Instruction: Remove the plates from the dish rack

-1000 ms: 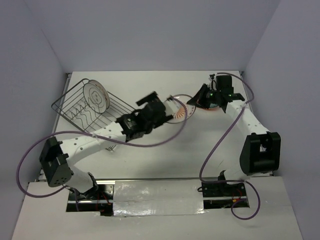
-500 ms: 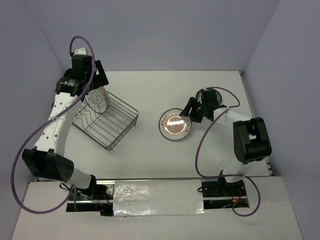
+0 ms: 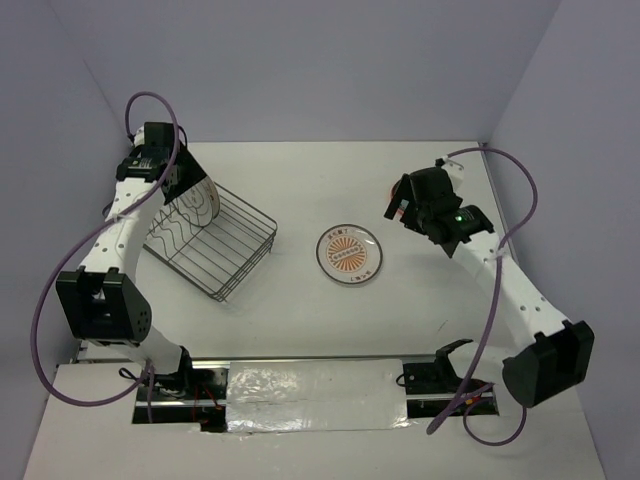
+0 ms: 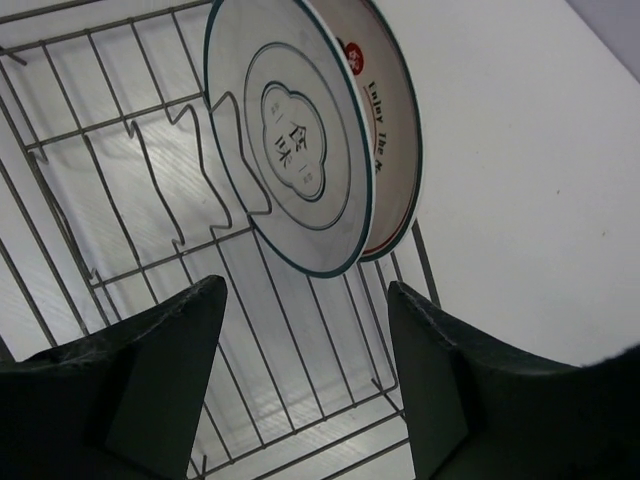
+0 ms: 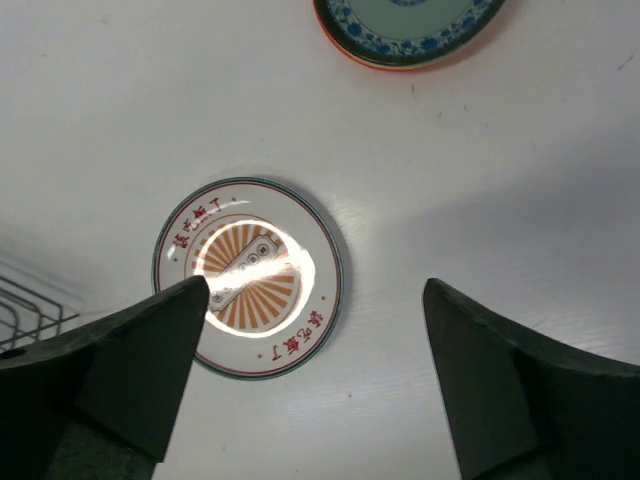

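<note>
**Overhead view.** The dish rack [image 3: 215, 250], a dark wire basket, sits at the left of the white table [image 3: 300, 180], turned at an angle. Two plates stand on edge among the prongs at its upper-left end. A third plate lies flat near the centre of the frame, to the right of the rack and apart from it.

**Left wrist view.** The front plate [image 4: 300, 150] is white with a dark green rim and a lobed centre motif bearing characters. The rear plate [image 4: 392, 150], close behind it, carries red lettering along its rim. The left gripper [image 4: 305, 295] hangs over this end of the rack. Its fingers [image 4: 150, 380] are spread wide and grasp nothing, and the front plate's lower edge lies just above the gap, clear of both tips.

**Right wrist view.** The sunburst plate [image 5: 250, 275] lies flat on the table, with a green rim, red characters and an orange rayed centre. The orange-rimmed plate [image 5: 405, 25], with a teal centre and blue border, lies flat at the top edge of the frame, partly cut off and apart from the sunburst plate. The right gripper [image 5: 315, 295] hovers above the table, fingers released and empty. A corner of the rack shows at the lower left.
</note>
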Motion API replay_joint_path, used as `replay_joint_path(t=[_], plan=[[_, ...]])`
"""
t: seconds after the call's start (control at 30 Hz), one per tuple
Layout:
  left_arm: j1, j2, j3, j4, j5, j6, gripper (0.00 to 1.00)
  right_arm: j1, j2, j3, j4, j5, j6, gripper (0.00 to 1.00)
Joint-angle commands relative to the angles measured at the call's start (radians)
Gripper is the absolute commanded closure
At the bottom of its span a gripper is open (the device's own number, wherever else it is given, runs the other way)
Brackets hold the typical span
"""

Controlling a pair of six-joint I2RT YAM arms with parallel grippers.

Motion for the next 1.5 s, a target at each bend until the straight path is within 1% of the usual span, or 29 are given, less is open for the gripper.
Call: replay_joint_path(t=[0.0, 0.03, 0.1, 0.13, 0.2, 0.3, 0.43, 0.5, 0.6, 0.63, 0.67, 0.77, 0.8, 0.83, 0.9, 1.03, 1.3, 1.47], plan=[[0.006, 0.017, -0.004, 0.117, 0.01, -0.019, 0.23, 0.007, -0.049, 0.017, -0.063, 0.016, -0.057, 0.01], [0.006, 0.021, -0.006, 0.131, 0.026, -0.014, 0.24, 0.009, -0.06, 0.016, -0.067, 0.003, -0.063, 0.0], [0.013, 0.051, 0.002, 0.139, 0.033, -0.019, 0.32, 0.012, -0.061, 0.013, -0.075, -0.015, -0.063, 0.0], [0.033, 0.06, 0.003, 0.142, 0.039, -0.019, 0.31, 0.012, -0.061, 0.013, -0.084, -0.018, -0.066, 0.0], [0.036, 0.084, -0.001, 0.148, 0.042, -0.019, 0.33, 0.018, -0.065, 0.011, -0.087, -0.031, -0.075, 0.0], [0.041, 0.101, -0.027, 0.209, 0.06, -0.016, 0.35, 0.025, -0.077, 0.013, -0.093, -0.047, -0.095, 0.0], [0.044, 0.147, -0.027, 0.226, 0.068, -0.011, 0.34, 0.032, -0.092, 0.016, -0.115, -0.047, -0.118, 0.0], [0.044, 0.161, -0.044, 0.263, 0.097, -0.005, 0.35, 0.038, -0.101, 0.016, -0.121, -0.049, -0.126, 0.0], [0.044, 0.167, -0.05, 0.278, 0.117, -0.003, 0.37, 0.041, -0.111, 0.014, -0.138, -0.041, -0.133, 0.0], [0.042, 0.154, -0.047, 0.271, 0.116, -0.005, 0.4, 0.041, -0.112, 0.013, -0.139, -0.04, -0.133, 0.0], [0.042, 0.14, -0.046, 0.251, 0.116, -0.006, 0.4, 0.042, -0.114, 0.01, -0.142, -0.041, -0.133, 0.0], [0.042, 0.059, -0.038, 0.197, 0.084, -0.023, 0.33, 0.044, -0.114, 0.008, -0.148, -0.043, -0.132, 0.0], [0.042, 0.017, -0.041, 0.198, 0.073, -0.029, 0.3, 0.042, -0.112, 0.01, -0.151, -0.044, -0.13, 0.0], [0.042, -0.001, -0.047, 0.212, 0.077, -0.026, 0.29, 0.042, -0.112, 0.01, -0.15, -0.049, -0.129, 0.0], [0.042, -0.017, -0.05, 0.237, 0.091, -0.022, 0.29, 0.044, -0.111, 0.01, -0.15, -0.052, -0.127, 0.0], [0.044, 0.047, 0.014, 0.2, 0.103, -0.012, 0.3, 0.045, -0.103, 0.017, -0.155, -0.06, -0.127, 0.0], [0.042, 0.126, 0.005, 0.243, 0.105, 0.0, 0.41, 0.047, -0.106, 0.019, -0.164, -0.057, -0.135, 0.0], [0.042, 0.181, 0.012, 0.266, 0.126, -0.002, 0.42, 0.048, -0.097, 0.019, -0.167, -0.06, -0.139, 0.0]])
